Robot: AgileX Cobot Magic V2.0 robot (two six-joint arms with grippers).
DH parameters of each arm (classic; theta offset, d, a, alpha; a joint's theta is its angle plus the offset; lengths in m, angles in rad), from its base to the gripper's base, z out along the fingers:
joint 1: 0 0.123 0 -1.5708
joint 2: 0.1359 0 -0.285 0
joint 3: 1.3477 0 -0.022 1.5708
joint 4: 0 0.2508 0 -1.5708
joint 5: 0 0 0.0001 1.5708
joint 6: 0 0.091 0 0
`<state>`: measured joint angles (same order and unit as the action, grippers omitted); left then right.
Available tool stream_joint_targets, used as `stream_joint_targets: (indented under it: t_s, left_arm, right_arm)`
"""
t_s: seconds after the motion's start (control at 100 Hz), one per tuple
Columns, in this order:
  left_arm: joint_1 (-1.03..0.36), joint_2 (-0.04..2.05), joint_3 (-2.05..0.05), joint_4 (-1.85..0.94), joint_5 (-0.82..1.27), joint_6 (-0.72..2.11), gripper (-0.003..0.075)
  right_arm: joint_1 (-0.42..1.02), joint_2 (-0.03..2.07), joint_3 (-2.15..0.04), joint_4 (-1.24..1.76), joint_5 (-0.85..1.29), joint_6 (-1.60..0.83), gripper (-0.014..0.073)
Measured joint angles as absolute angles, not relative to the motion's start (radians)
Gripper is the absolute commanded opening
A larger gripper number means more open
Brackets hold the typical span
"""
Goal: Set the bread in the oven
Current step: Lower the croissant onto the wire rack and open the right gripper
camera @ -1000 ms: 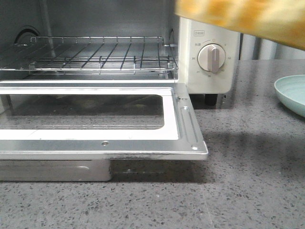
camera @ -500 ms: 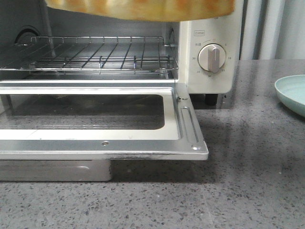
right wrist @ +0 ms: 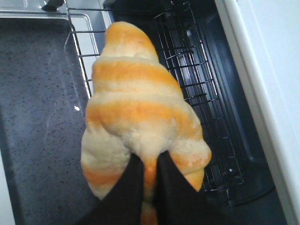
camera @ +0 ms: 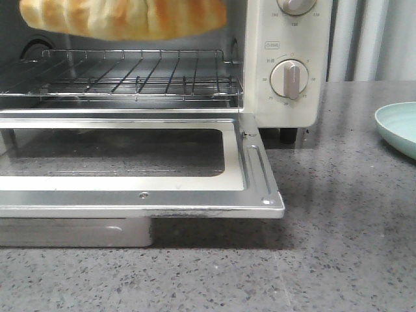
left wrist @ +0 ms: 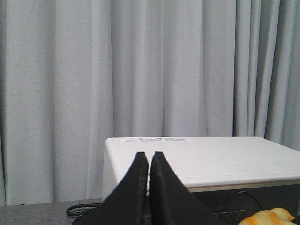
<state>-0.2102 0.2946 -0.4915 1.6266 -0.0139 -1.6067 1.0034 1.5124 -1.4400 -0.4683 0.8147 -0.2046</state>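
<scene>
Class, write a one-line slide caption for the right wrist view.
Right gripper holds the striped bread above the oven wire rack.

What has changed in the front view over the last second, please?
The bread has moved from the upper right, over the control panel, leftward and lower, and now hangs above the rack at the oven opening. The right gripper is clamped on it. The door, knob and plate stayed put.
</scene>
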Motion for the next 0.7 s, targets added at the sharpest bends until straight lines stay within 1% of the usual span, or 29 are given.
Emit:
stream_joint_targets:
  t_s: [0.26,0.43,0.48,0.55,0.6,0.64,0.67,0.7]
  left_arm:
    - [-0.210,0.295,-0.492,1.627,-0.049,-1.607,-0.0021]
    - [-0.210,0.295,-0.492,1.627,-0.054,-1.607,-0.0021]
    - [-0.210,0.295,-0.492,1.627,-0.054,-1.607,-0.0021]
    - [-0.210,0.295,-0.492,1.627,-0.054,-1.607,-0.0021]
    - [-0.210,0.295,-0.492,1.627,-0.057,-1.607,-0.0021]
    - [-0.210,0.295,-0.492,1.627,-0.059,-1.607,-0.0021]
    - [-0.210,0.295,-0.492,1.627,-0.058,-1.607,-0.0021]
    - [-0.210,0.295,-0.492,1.627,-0.059,-1.607,-0.0021]
  right_arm:
    - [0.923,1.583,-1.463,-0.472,0.796,-0.198,-0.0069]
    - [0.905,1.597,-1.463,-0.474,0.782,-0.197,-0.0067]
    - [0.905,1.597,-1.463,-0.474,0.774,-0.197,-0.0053]
    - [0.905,1.597,-1.463,-0.476,0.770,-0.197,0.0025]
    - [0.905,1.597,-1.463,-0.476,0.768,-0.197,0.0116]
    - [0.905,1.597,-1.463,-0.476,0.763,-0.197,0.0218]
    - [0.905,1.597,-1.463,-0.476,0.757,-0.197,0.0258]
    - [0.905,1.597,-1.463,-0.476,0.753,-0.197,0.0316]
